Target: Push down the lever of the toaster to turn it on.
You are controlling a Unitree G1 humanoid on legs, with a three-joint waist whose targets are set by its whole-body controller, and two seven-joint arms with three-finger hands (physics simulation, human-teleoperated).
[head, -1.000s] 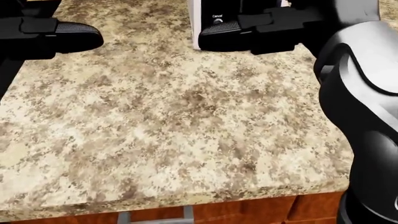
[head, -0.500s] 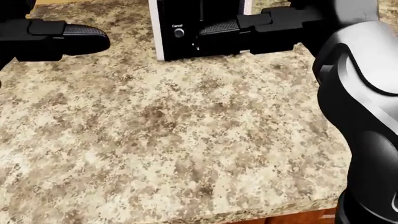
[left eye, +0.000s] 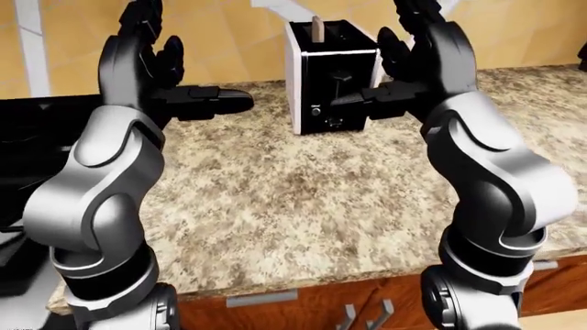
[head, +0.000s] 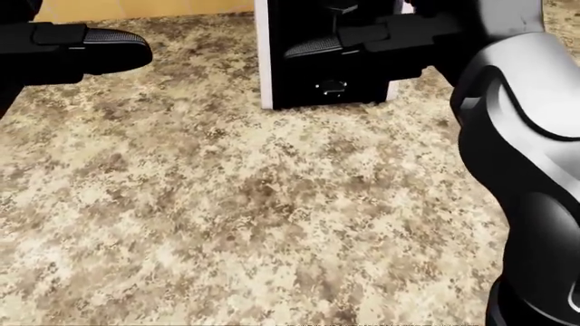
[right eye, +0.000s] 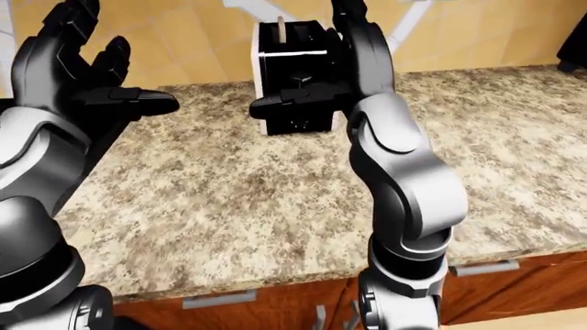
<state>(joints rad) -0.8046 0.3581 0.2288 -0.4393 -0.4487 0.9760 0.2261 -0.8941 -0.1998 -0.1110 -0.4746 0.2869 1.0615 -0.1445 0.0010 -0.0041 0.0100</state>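
The toaster (left eye: 307,103), black-faced with white sides, stands on the speckled counter (left eye: 303,199) near the wall, with a slice poking out of its top. Its black lever (left eye: 341,77) sits high on the face. My right hand (left eye: 390,62) is open just right of the toaster, fingers up, and its thumb (left eye: 353,100) lies across the face below the lever. In the head view the thumb (head: 313,46) crosses the toaster (head: 362,88) under the lever (head: 343,8). My left hand (left eye: 188,65) is open and empty, left of the toaster and apart from it.
A black stove (left eye: 27,137) lies at the left end of the counter. Wooden drawers with metal handles (left eye: 261,299) sit below the counter edge. A tan tiled wall (left eye: 229,34) stands behind the toaster. A dark object (left eye: 581,55) shows at the far right edge.
The camera has moved closer: the counter edge has left the head view and the toaster shows lower and larger. Both hands hold much the same pose.
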